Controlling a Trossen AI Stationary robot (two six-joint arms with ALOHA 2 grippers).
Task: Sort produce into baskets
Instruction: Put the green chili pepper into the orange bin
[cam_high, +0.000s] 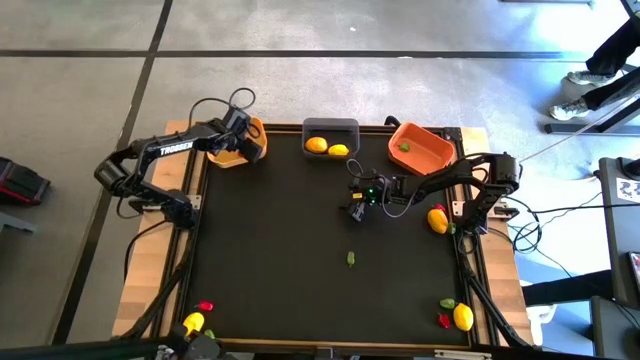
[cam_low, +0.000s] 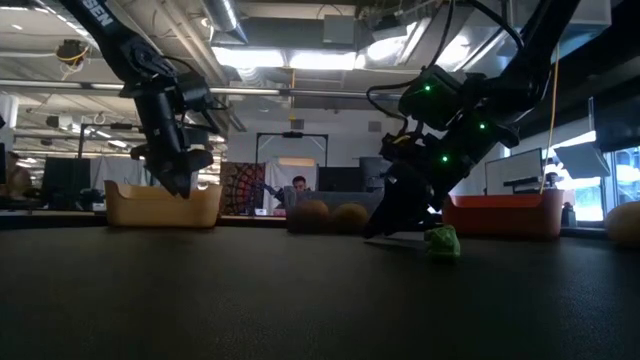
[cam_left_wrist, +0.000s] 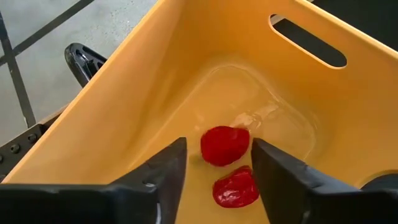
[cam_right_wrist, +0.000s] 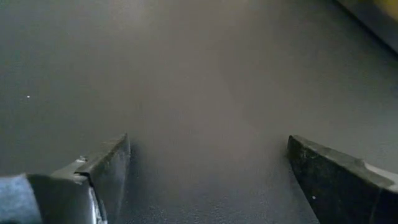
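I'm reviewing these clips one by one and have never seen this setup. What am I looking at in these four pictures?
Two dark robot arms work at a black table. One camera looks straight down, one sits at table height, and one rides on each wrist. The left hand is open above the yellow-orange basket, which holds two red pieces. The right hand is open and empty, low over the mat near mid-table. The grey basket holds two lemons; the orange basket holds a green piece. Loose on the table: a green piece, a lemon, and more produce at both near corners.
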